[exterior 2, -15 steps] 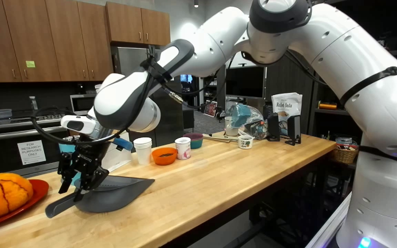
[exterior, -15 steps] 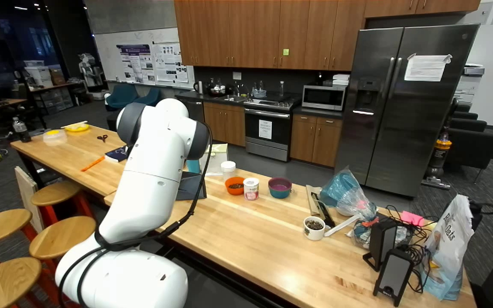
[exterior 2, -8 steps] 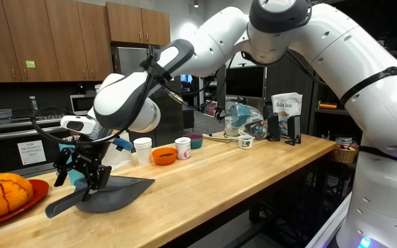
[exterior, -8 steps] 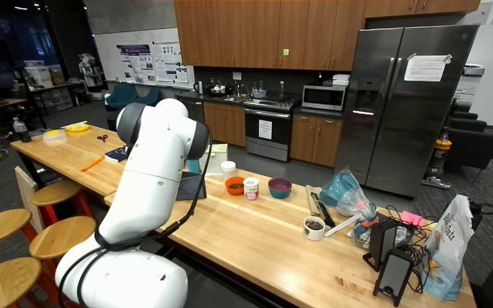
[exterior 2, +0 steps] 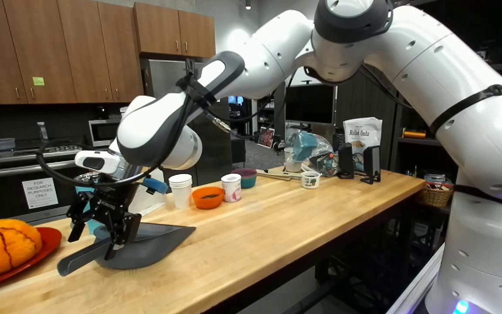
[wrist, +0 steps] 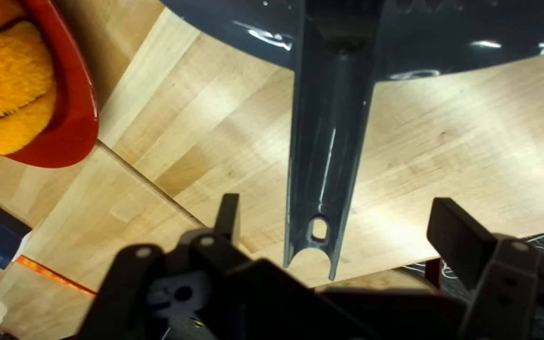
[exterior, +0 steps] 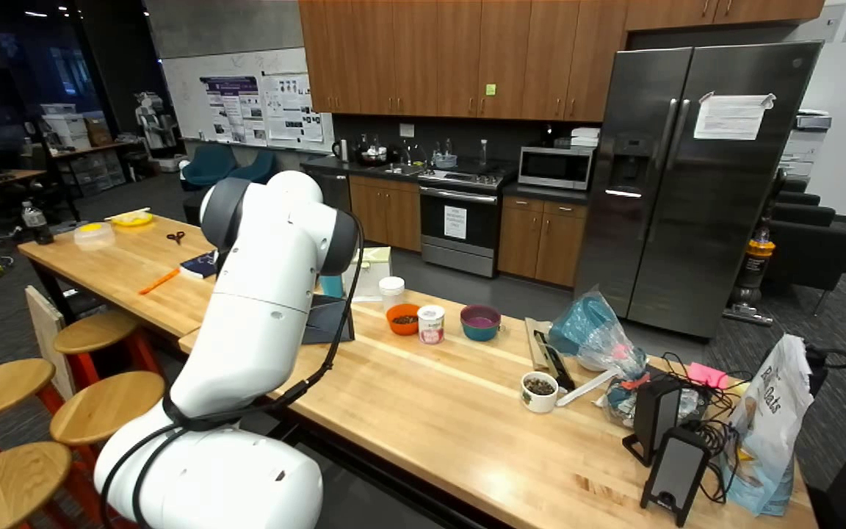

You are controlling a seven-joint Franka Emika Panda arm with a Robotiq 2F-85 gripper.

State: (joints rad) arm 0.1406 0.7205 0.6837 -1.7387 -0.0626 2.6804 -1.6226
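Dustpan (exterior 2: 146, 250) lies on the tabletop (exterior 2: 255, 244), near the seam (wrist: 151, 184) with the adjoining tabletop (exterior: 122, 257); pumpkin (exterior 2: 7, 246) sits on a red plate (exterior 2: 52, 242) close by. End effector (wrist: 336, 211) stands spread astride the handle (wrist: 326, 141), gap visible on both sides in the wrist view; nothing gripped. Finger height relative to the handle: cannot tell.

Risks, as judged:
(1) Handle looks slightly off-centre between the fingers (wrist: 461, 236): on closing, one would likely land first and push the dustpan sideways.
(2) Fingers too high: they could clip the hollow handle's rim and slip off.
(3) Sideways swing while astride: dustpan could pivot, possibly nudging the plate.
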